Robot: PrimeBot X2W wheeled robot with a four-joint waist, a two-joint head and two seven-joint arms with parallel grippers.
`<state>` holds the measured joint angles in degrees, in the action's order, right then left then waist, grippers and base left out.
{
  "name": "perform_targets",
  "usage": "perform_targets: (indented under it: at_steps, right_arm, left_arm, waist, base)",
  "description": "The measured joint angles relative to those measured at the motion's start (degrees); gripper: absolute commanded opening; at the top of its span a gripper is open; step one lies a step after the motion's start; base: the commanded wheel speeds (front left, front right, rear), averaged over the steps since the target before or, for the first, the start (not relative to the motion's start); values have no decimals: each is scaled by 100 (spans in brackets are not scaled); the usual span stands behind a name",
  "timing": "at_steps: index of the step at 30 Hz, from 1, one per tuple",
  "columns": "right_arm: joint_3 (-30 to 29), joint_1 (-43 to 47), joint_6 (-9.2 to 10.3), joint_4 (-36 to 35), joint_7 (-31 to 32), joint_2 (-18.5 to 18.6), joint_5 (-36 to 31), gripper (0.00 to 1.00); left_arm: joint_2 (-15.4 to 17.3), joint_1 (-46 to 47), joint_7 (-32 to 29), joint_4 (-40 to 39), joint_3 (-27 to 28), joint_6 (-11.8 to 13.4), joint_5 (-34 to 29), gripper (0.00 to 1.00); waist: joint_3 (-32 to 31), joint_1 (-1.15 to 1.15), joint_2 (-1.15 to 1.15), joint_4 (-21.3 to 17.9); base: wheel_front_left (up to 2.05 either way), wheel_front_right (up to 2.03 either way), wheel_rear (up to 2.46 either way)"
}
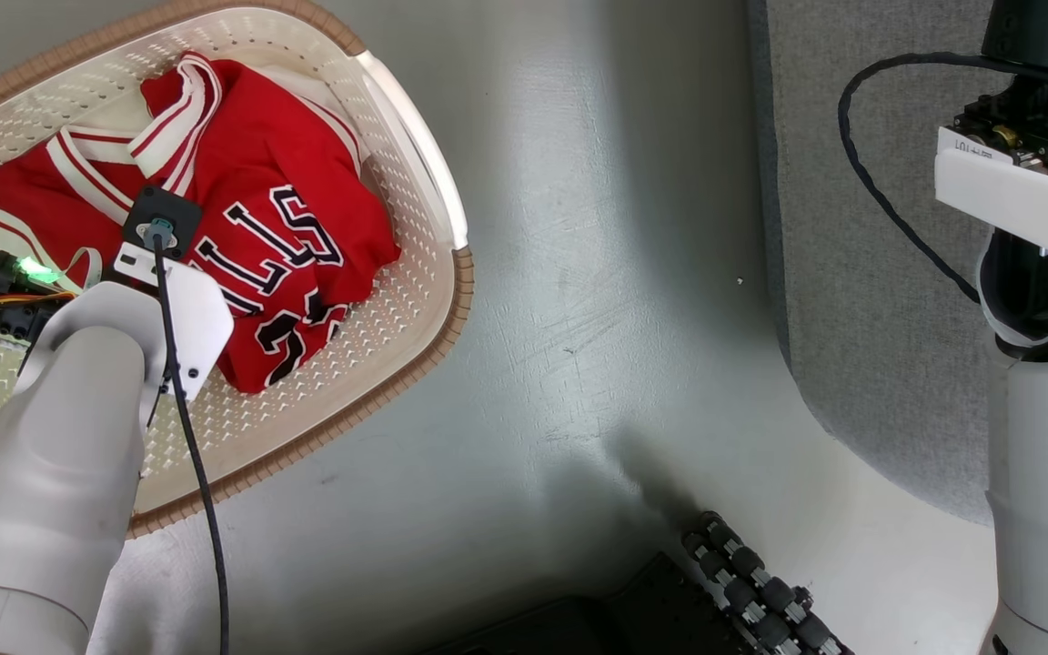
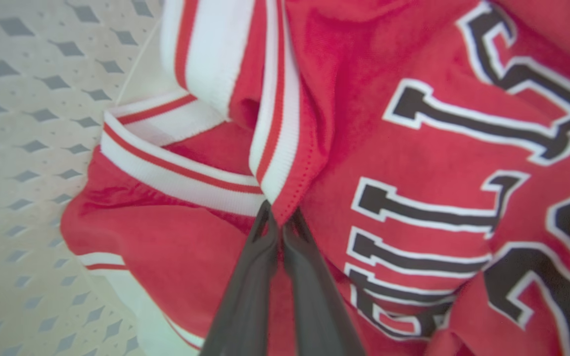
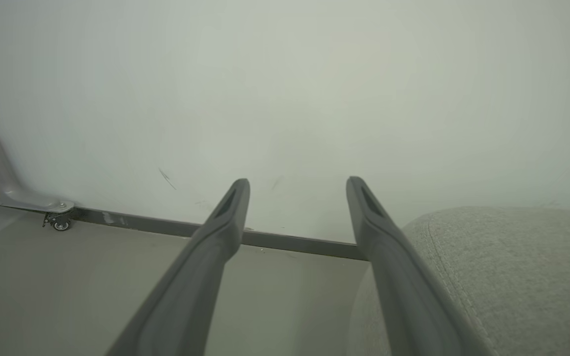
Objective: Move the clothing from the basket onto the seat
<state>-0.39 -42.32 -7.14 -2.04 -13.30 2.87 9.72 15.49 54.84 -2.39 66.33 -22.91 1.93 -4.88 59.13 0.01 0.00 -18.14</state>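
The red clothing [image 1: 260, 227], with white striped trim and black lettering, lies crumpled in the cream basket [image 1: 397, 300] at the head view's upper left. My left arm reaches down into the basket, its wrist covering the fingers there. In the left wrist view my left gripper [image 2: 280, 215] is shut on a fold of the clothing [image 2: 413, 163] at the edge of a striped trim band. The grey seat [image 1: 870, 273] stands at the right; it also shows as the seat [image 3: 512, 277] in the right wrist view. My right gripper [image 3: 297, 190] is open and holds nothing, beside the seat's rounded edge.
Grey floor [image 1: 597, 318] separates the basket from the seat. My wheeled base [image 1: 760, 591] shows at the bottom. A white wall [image 3: 285, 99] with a dark skirting strip faces the right gripper, and a grey frame leg on a small caster [image 3: 60, 222] stands at its left.
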Motion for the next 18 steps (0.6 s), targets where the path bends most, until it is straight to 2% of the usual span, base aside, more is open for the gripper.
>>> perform_targets:
  at_steps: [18]
  right_arm:
    - [-120,-14,0,158,-91,-1,1,100]
  left_arm:
    - [-136,40,554,-43,77,69,77,0]
  waist:
    - [-121,0,0,130]
  base:
    - [0,0,0]
